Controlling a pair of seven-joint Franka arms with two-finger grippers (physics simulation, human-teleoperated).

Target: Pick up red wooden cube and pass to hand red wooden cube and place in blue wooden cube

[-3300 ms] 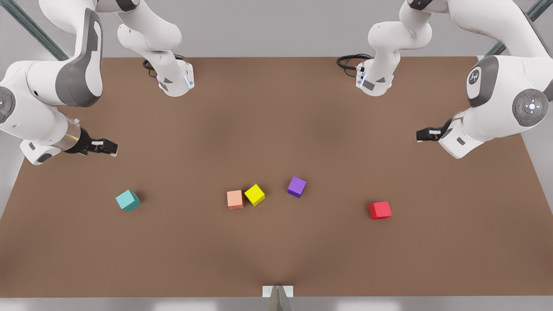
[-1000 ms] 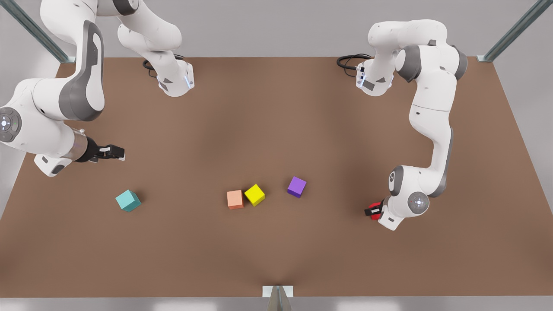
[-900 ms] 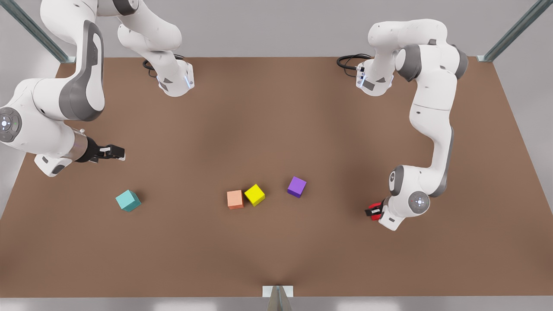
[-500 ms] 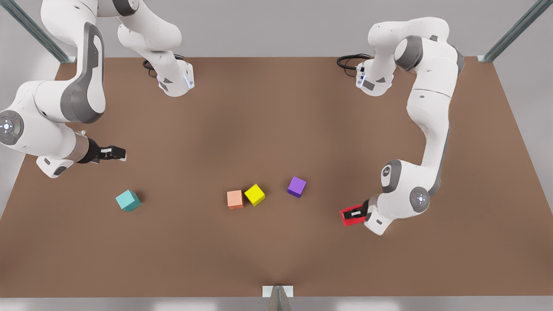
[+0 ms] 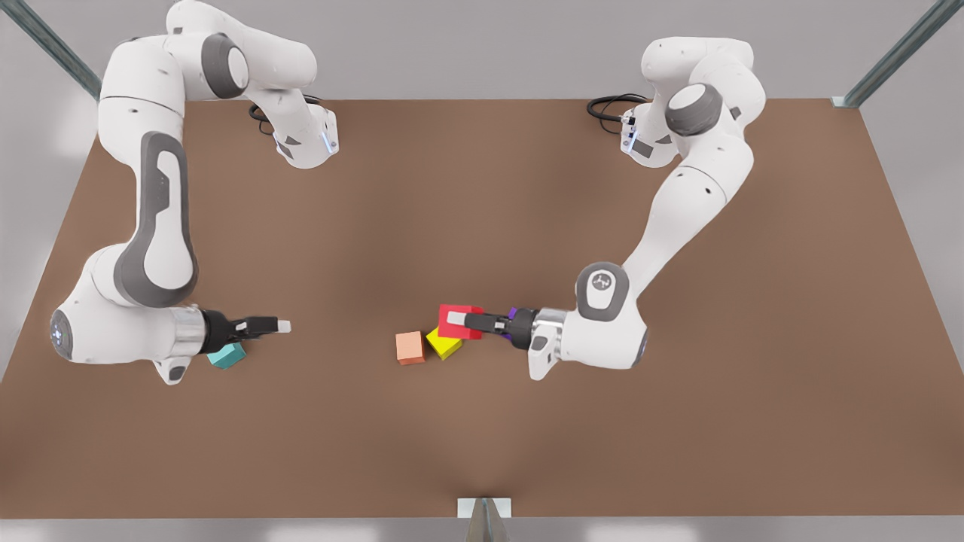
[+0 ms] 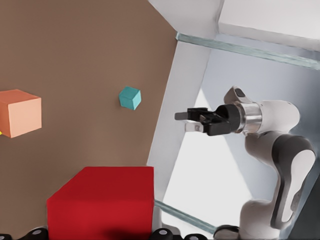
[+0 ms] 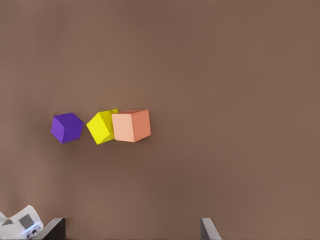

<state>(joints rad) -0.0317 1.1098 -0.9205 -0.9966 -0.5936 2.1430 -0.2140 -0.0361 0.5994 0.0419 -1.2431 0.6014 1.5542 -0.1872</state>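
Note:
The red wooden cube [image 5: 454,319] hangs above the table near its middle, over the yellow cube. My left gripper [image 5: 461,322], on the arm at the front view's right, is shut on it; in the left wrist view the red cube [image 6: 102,200] sits between the fingers. The blue wooden cube [image 5: 227,356] is a teal cube on the table at the front view's left, partly covered by my right arm's wrist, and also seen as the teal cube [image 6: 130,97]. My right gripper [image 5: 277,326] hovers just past it, open and pointing toward the red cube.
A pale orange cube [image 5: 410,348] and a yellow cube [image 5: 446,347] touch each other on the brown table [image 5: 482,188] under the red cube. A purple cube [image 5: 512,312] peeks out behind my left gripper. Both arm bases stand at the table's far edge.
My left gripper closed on the red cube, lifted it and carried it from the front view's right to the middle. My right gripper moved nearer and inward, over the teal cube.

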